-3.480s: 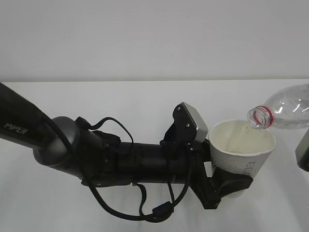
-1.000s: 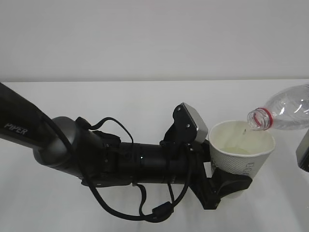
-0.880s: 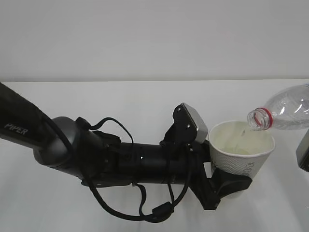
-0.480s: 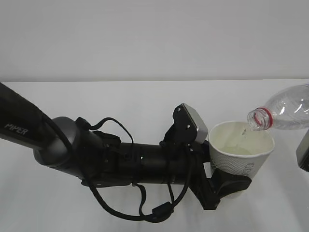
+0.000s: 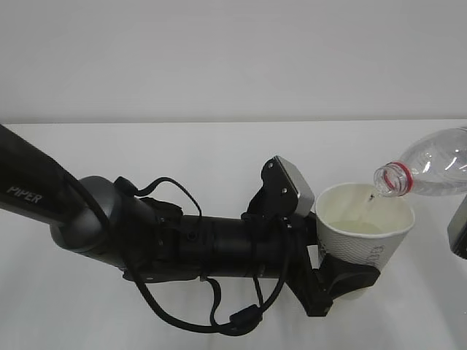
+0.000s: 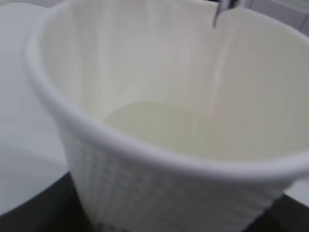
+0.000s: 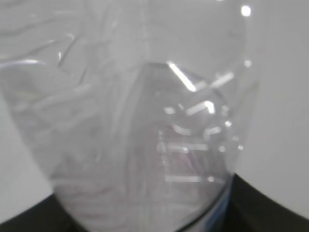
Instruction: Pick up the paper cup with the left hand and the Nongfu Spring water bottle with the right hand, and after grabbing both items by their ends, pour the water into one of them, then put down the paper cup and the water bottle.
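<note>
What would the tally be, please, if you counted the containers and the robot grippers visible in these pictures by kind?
Paper cup: 1
Water bottle: 1
Grippers: 2, namely the left gripper under the cup and the right gripper, seen only at the frame's edge
Total: 4

We see the white paper cup (image 5: pixel 365 233) upright, off the table, a shallow pool of water (image 6: pixel 159 125) inside; the clear, uncapped Nongfu Spring water bottle (image 5: pixel 427 173) lies tilted, its red-ringed mouth just over the cup's rim
</note>
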